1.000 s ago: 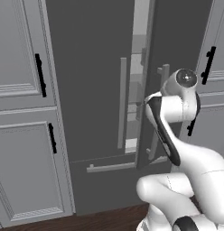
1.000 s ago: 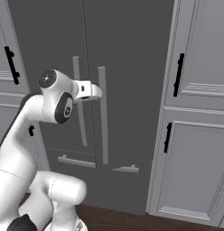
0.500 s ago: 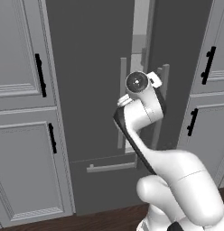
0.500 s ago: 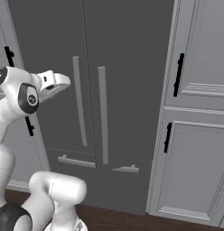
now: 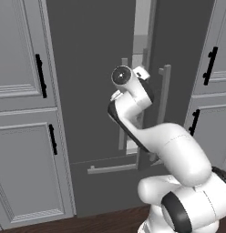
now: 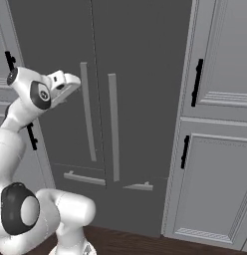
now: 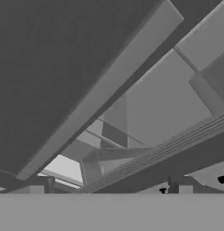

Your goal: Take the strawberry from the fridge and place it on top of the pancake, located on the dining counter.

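Dark tool (image 7: 109,191) wide open, empty.

White arm rises from its rounded base, bends at a dark-jointed elbow and reaches forward at about mid-height; in the left base view the wrist's round end cap faces the camera; in the right base view the hand (image 6: 63,84) juts rightward and slightly upward from the wrist; gripper jaws spread wide, nothing between them; fingertips not distinguishable in either base view.
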